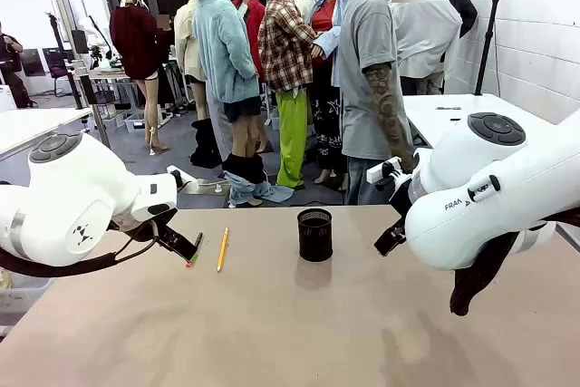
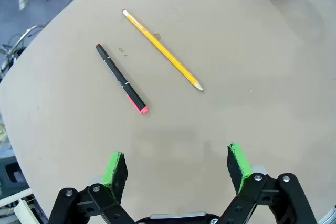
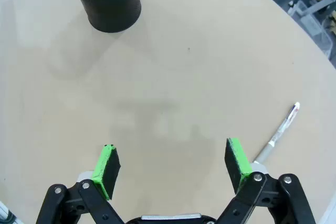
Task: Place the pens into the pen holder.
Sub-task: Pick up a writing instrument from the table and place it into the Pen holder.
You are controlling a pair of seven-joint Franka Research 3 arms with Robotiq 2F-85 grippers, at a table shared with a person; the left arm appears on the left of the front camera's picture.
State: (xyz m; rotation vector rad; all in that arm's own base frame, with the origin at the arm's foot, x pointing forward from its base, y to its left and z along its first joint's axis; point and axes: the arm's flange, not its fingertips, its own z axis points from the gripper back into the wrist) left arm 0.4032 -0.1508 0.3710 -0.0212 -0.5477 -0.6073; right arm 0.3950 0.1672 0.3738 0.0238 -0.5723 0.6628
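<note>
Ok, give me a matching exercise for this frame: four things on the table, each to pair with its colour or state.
Things:
1. pencil
2. marker
3. ballpoint
4. pen holder

Colour or state:
A. black mesh, standing upright, empty
B. yellow-orange with a pink eraser end
C. silvery grey, lying flat
D. black with a red tip

Pairs: 1-B, 2-D, 3-C, 4-A
</note>
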